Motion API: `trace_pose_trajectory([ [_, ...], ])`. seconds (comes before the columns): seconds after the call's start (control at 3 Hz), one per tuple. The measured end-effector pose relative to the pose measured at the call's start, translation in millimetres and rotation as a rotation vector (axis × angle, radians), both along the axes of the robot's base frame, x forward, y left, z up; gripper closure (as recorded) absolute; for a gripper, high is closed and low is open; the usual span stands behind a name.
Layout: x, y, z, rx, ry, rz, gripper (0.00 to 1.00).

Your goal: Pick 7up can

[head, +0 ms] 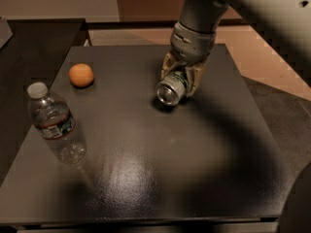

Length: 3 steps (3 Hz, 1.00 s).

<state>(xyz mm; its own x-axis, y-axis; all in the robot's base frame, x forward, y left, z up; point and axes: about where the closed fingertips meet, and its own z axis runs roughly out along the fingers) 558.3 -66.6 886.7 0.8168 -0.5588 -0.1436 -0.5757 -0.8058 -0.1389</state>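
The 7up can [172, 88] is tilted on its side, its shiny silver end facing the camera and a bit of green label showing behind it. My gripper [180, 77] reaches down from the upper right and is shut on the can, with one tan finger [167, 66] on its left and the other on its right. The can hangs just above the dark table [160, 178], with its shadow right beneath it.
An orange [80, 75] lies at the table's left rear. A clear plastic water bottle [56, 123] with a white cap stands near the left edge. My arm [252, 8] spans the upper right. A darker surface [29, 47] adjoins on the left.
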Motion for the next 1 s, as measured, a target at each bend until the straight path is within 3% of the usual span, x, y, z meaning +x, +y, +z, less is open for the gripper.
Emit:
trace_pose_trajectory([
  [1.0, 4, 23, 104, 0.075, -0.190, 0.003, 1.00],
])
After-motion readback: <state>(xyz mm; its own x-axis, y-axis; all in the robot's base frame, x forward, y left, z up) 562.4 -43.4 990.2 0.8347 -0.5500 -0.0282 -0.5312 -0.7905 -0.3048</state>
